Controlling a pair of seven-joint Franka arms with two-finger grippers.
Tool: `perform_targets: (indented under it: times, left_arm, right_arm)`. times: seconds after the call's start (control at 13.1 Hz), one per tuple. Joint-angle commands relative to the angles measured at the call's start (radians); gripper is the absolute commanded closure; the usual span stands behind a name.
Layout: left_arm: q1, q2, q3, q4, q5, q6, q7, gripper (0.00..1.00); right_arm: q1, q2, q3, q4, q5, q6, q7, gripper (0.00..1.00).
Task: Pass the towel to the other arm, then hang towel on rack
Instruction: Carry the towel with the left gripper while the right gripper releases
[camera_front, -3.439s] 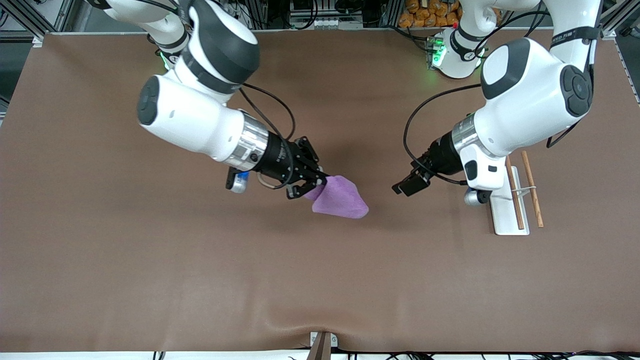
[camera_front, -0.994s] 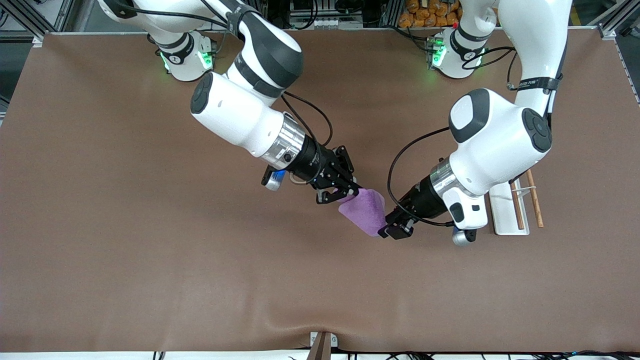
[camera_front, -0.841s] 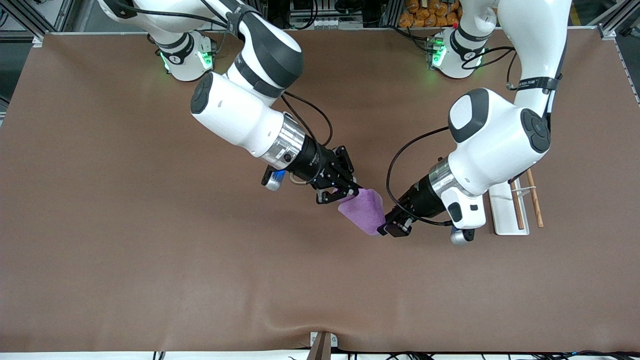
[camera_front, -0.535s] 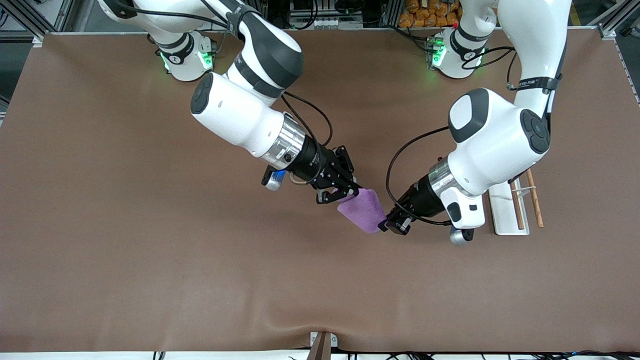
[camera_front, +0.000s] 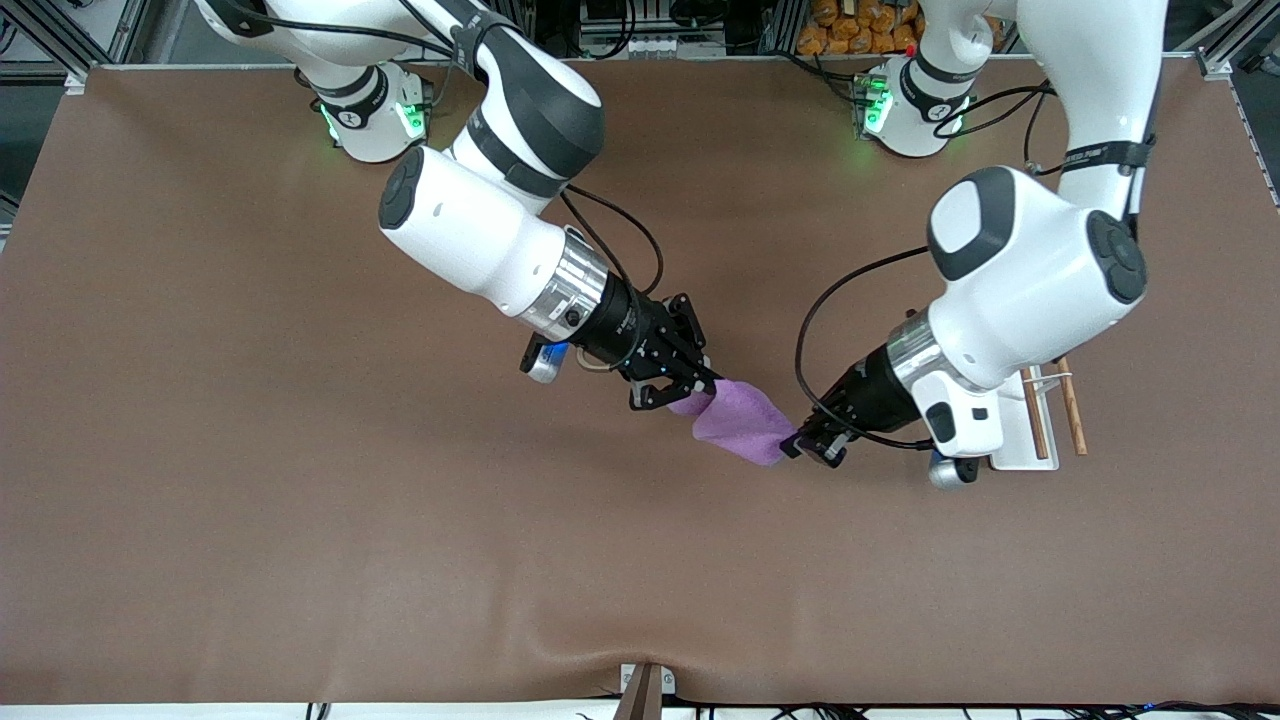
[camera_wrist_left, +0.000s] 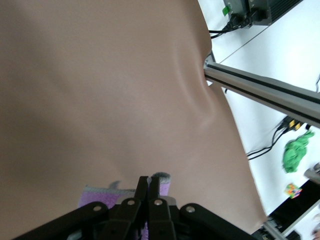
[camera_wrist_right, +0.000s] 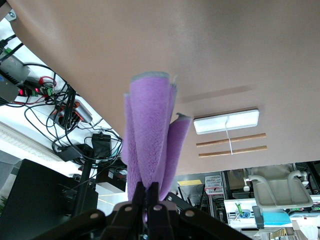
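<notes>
Two grippers are clamped on one small purple fuzzy microfibre towel (camera_front: 742, 432), which is held stretched in the air between them above the middle of the brown table covering (camera_front: 300, 500). At one end, the right gripper (camera_front: 688, 388) is closed narrowly on a bunched corner of the cloth; in the right wrist view its black fingers (camera_wrist_right: 151, 196) are seen pressed almost together, with the towel (camera_wrist_right: 151, 150) rising out of them as a folded purple column. At the other end, the left gripper (camera_front: 808, 446) is pinched on the opposite edge of the cloth; in the left wrist view its two slim fingertips (camera_wrist_left: 143, 186) are shown nearly touching, with only a thin slit left between them, and the grey-trimmed purple edge of the towel (camera_wrist_left: 95, 196) is caught just under them. No part of the cloth can be seen resting on the table. A small rack (camera_front: 1030, 445), made of a flat white rectangular base, two parallel brown wooden rods and a thin wire bracket, is set on the table toward the left arm's end, partly hidden by the left arm's wrist; nothing is hung on it, and it is well apart from the towel.
</notes>
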Motion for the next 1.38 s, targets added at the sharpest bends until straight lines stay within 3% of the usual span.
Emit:
perform_targets:
  times: [0.0,0.38,0.69,0.99,1.3]
  left_arm:
    - [0.052,-0.034,0.001,-0.006,0.0,-0.097,0.087,1.0]
    - [0.159,-0.049,0.007,-0.006,0.017,-0.281,0.347,1.0]
    - [0.2,-0.071,0.006,-0.026,0.267,-0.399,0.515,1.0]
    - [0.262,-0.117,0.004,-0.122,0.366,-0.404,0.659,1.0]
    - [0.305,-0.186,0.001,-0.259,0.431,-0.381,0.756,1.0]
  right_arm:
    - [-0.007,-0.014,-0.006,0.0,0.017,-0.031,0.016,0.0]
    - [-0.062,-0.023,-0.007,0.007,0.011,-0.185,0.003,0.0]
    - [-0.098,-0.077,-0.013,0.008,0.008,-0.355,-0.236,0.0]
    - [-0.185,-0.12,-0.01,0.007,0.012,-0.59,-0.543,0.0]
    - [-0.301,-0.18,-0.013,0.0,0.006,-0.94,-0.694,0.0]
